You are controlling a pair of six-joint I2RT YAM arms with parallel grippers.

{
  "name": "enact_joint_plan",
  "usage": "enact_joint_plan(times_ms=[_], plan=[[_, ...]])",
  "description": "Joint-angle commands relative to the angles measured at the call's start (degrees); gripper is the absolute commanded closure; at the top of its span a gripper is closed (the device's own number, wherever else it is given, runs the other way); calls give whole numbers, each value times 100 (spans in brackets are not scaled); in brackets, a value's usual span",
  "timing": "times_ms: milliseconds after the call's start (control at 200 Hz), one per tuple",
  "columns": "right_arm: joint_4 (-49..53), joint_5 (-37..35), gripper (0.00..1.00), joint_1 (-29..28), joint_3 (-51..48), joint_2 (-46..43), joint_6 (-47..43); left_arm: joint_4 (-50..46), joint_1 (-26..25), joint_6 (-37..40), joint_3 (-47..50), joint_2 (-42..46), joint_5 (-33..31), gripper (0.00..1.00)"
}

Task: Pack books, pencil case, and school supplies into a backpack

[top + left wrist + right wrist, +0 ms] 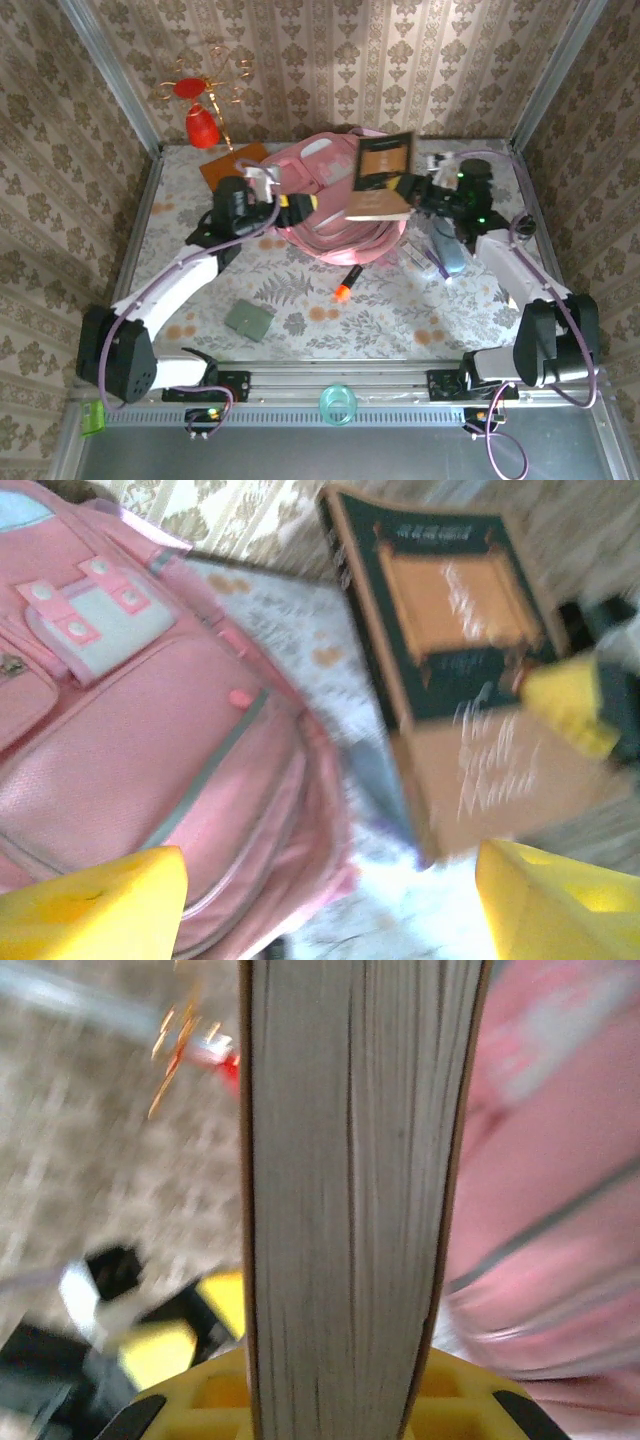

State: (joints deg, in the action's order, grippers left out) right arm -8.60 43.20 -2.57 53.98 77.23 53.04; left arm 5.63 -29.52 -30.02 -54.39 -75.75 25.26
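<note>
The pink backpack (pixel 335 205) lies at the middle back of the table, and its front pockets (pixel 130 740) show in the left wrist view. A tan-brown book with a dark cover panel (pixel 380 178) hangs tilted over the backpack's right side, with my right gripper (pixel 415 190) shut on it. The book's page edge (pixel 350 1180) stands upright between that gripper's (pixel 345 1400) jaws. My left gripper (pixel 290 205) hovers at the backpack's left side. Its (pixel 330 890) yellow fingers (pixel 90 910) stand wide open with nothing between them, facing the book (pixel 450 650). An orange-and-black marker (pixel 347 283) lies on the table in front of the backpack.
A flat grey-green square (pixel 249 320) lies front left. A bluish see-through pouch (pixel 447 250) lies under my right arm. An orange-brown board (pixel 232 162) with a wire stand and red ornament (pixel 203 125) sits back left. A teal cup (pixel 338 403) rests on the front rail.
</note>
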Motion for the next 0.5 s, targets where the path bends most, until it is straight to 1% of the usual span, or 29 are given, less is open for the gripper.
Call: enact_joint_plan(times_ms=[0, 45, 115, 170, 200, 260, 335, 390, 500], plan=[[678, -74, 100, 597, -23, -498, -442, -1580, -608, 2047, -651, -666, -1352, 23], [844, -98, 100, 843, -57, -602, -554, -1717, -820, 2340, -824, -981, -1376, 23], [1102, -214, 100, 1071, -106, -760, -748, -1883, -1146, 2768, -1055, -1439, -1416, 25], [1233, -304, 100, 1152, -140, -853, -863, -2089, -1322, 2988, -1288, -1796, -1409, 28], [1275, -335, 100, 1170, -157, -882, -903, -2243, -1373, 3031, -1421, -1991, -1359, 32], [1284, -338, 100, 1179, -206, -907, -935, -2507, -1374, 3026, -1712, -2365, -1127, 40], [1189, -267, 100, 1179, -279, -866, -898, -2642, -1372, 3048, -1932, -2691, -856, 46], [1127, -213, 100, 1175, -326, -812, -858, -2633, -1372, 3064, -2019, -2847, -671, 47], [971, -133, 100, 1180, -441, -763, -762, -2711, -1372, 3072, -2217, -3095, -589, 48]])
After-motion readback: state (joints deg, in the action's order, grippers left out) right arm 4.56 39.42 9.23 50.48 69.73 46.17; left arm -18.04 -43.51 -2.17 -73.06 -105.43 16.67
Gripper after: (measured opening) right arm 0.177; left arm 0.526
